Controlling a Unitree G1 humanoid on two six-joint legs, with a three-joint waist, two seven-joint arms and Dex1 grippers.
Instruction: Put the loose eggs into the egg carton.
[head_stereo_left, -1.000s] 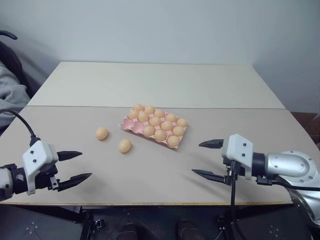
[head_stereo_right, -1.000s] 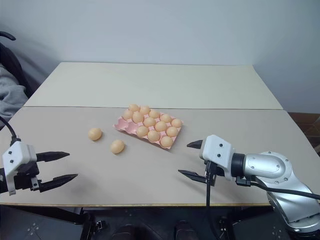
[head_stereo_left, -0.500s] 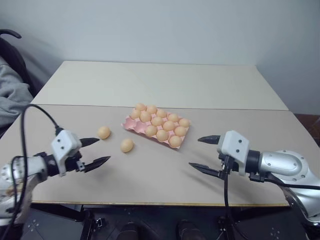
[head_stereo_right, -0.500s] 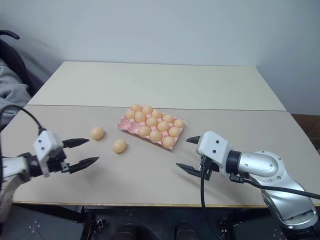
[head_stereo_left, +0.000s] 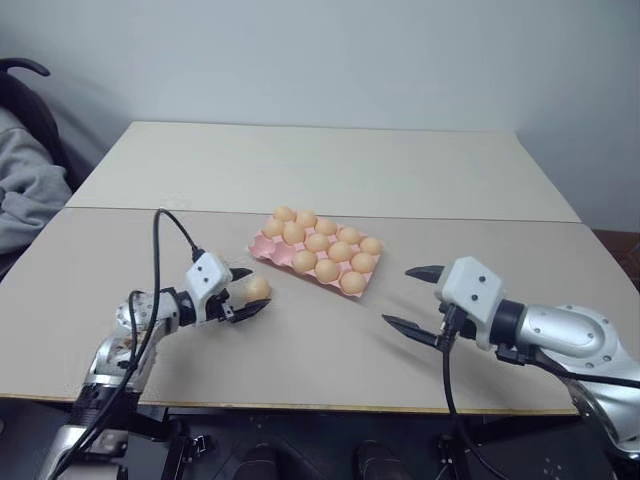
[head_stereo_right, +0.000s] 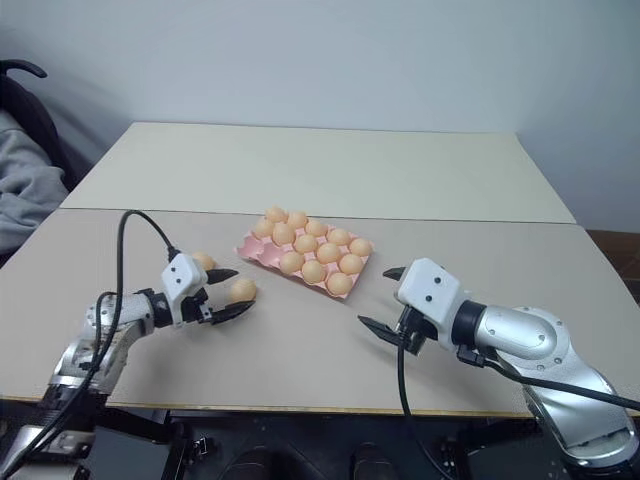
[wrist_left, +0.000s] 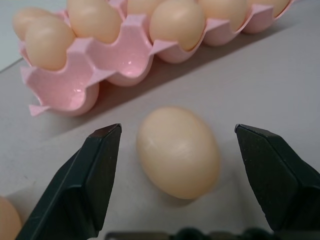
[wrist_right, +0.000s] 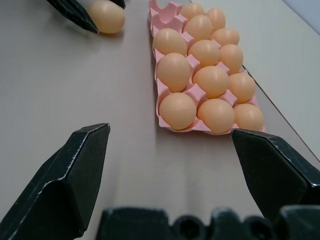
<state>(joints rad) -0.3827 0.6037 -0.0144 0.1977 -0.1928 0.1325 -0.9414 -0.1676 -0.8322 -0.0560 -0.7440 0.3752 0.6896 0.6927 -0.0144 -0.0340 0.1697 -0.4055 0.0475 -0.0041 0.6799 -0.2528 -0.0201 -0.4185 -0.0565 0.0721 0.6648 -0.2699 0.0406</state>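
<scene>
Closing on the nearer loose egg beside the pink moulded egg carton (head_stereo_left: 315, 252).
From the head I see my left gripper (head_stereo_left: 243, 292) spread around the smooth pale orange-tan egg (head_stereo_left: 257, 288) just left of the carton; my right gripper (head_stereo_left: 412, 298) hangs agape on its other side. At the left wrist the egg (wrist_left: 178, 152) sits centred, untouched: I would squeeze gently, evenly.

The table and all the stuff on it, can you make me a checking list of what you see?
Surface: beige table, two tops pushed together.
Job's things: pink egg carton nearly full of eggs, two empty cups at its left end; one loose egg on the table between the left gripper's open fingers, untouched; another loose egg behind that gripper.
Clutter: nothing seen.
Grippers: left gripper open around the egg; right gripper open, empty.
Cables: black cable looping over the left arm.
Surroundings: pale wall; grey cloth at left.
</scene>
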